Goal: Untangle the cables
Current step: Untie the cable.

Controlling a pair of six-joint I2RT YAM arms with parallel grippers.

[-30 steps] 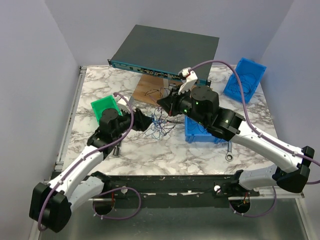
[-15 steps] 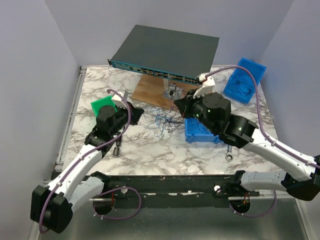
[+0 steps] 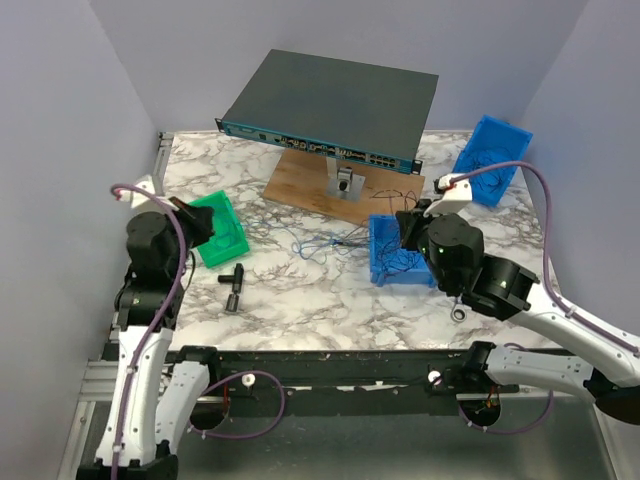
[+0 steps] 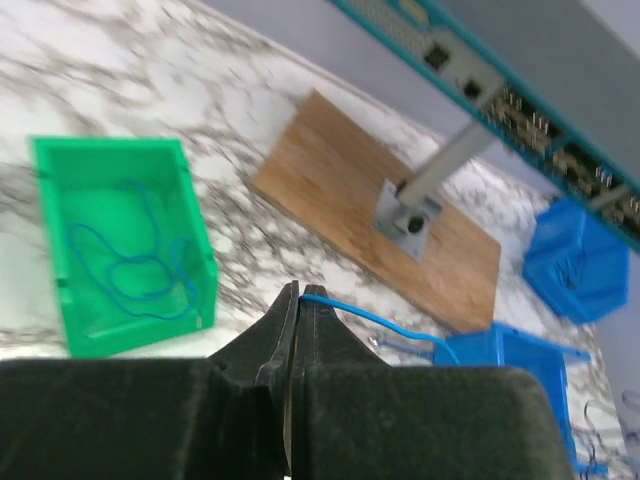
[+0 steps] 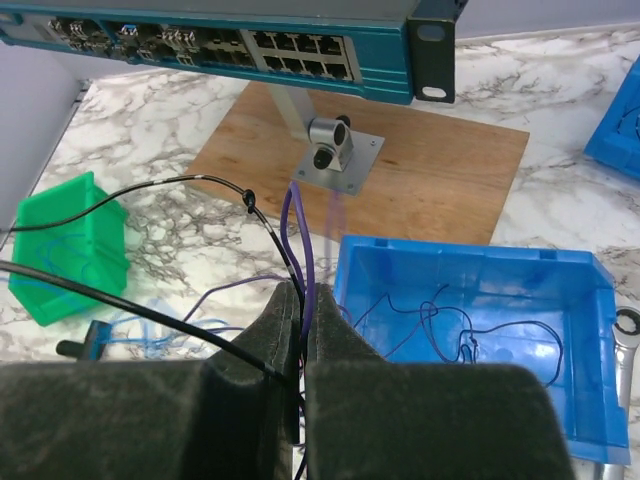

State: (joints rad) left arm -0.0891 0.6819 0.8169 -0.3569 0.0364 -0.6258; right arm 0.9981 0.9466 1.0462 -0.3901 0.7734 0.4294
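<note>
The left gripper has its jaws pressed together with no gap showing, pinching a thin blue wire. That strand leaves the fingertips and runs off to their right and slightly down, in a slack curve, toward a blue plastic bin just right of the jaws. Ahead of these jaws and to their left sits a green plastic bin with a loose loop of blue wire lying on its floor.

The right gripper is likewise closed tight. A thin purple wire rises straight out of the seam between the fingers, and a thin black wire with a small knot comes in from the left and drops into the same seam; a second black strand crosses the left finger lower down. Just right of these jaws lies a blue open-topped plastic bin holding a few dark strands. Beyond the jaws stand a brown wooden board, a grey metal bracket and a teal-fronted network switch.

From above, more hair-fine cables, mostly light blue, lie spread on the white marble tabletop, between the two sets of jaws and nearer the right ones.
</note>
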